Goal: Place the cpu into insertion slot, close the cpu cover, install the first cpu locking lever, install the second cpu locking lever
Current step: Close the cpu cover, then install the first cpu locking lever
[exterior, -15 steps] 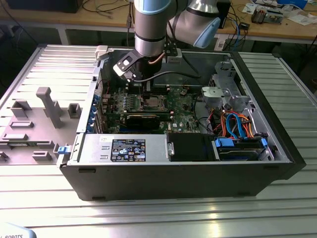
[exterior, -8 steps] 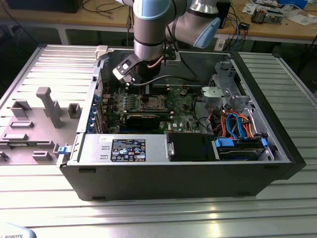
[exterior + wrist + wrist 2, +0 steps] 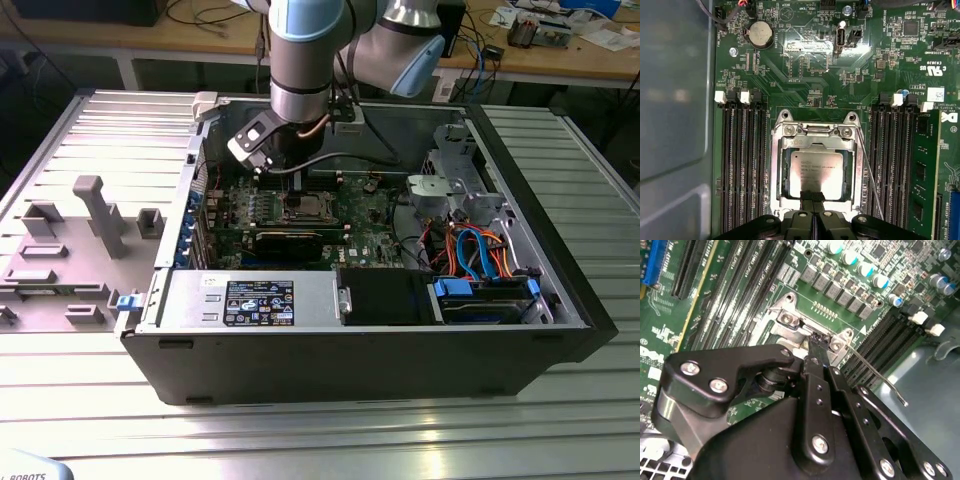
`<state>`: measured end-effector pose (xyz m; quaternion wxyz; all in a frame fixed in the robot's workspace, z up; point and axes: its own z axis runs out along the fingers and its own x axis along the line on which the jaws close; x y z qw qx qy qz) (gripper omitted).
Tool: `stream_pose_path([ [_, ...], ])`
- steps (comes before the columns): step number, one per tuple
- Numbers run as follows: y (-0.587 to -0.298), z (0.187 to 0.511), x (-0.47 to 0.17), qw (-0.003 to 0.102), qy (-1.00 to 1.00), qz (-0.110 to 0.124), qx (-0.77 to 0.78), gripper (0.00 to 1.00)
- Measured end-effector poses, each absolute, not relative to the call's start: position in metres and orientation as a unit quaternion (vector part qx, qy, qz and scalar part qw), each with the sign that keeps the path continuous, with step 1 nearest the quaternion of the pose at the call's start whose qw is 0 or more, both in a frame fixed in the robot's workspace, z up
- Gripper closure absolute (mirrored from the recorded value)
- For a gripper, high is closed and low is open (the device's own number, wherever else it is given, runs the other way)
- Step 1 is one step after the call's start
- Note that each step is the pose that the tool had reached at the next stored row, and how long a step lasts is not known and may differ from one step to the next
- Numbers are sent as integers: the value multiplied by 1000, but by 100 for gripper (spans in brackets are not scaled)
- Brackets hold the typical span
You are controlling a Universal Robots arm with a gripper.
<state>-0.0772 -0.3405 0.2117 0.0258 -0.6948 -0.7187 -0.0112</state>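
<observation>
Cpu (image 3: 812, 171) seated in insertion slot (image 3: 775, 165) | cpu cover (image 3: 854, 170) down over it | we see claw (image 3: 813, 198) together, at cover's edge

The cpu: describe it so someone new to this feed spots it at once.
In the open computer case, look at the green motherboard. Between its two banks of long black memory slots sits the silver cpu cover; the cpu is the flat, dull-grey square in its window, unlike the narrow slots beside it.
</observation>
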Motion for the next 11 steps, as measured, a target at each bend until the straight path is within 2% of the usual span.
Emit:
stream_pose_path([
  [11,-339,213,-56,24,-719,-9,-695,89],
])
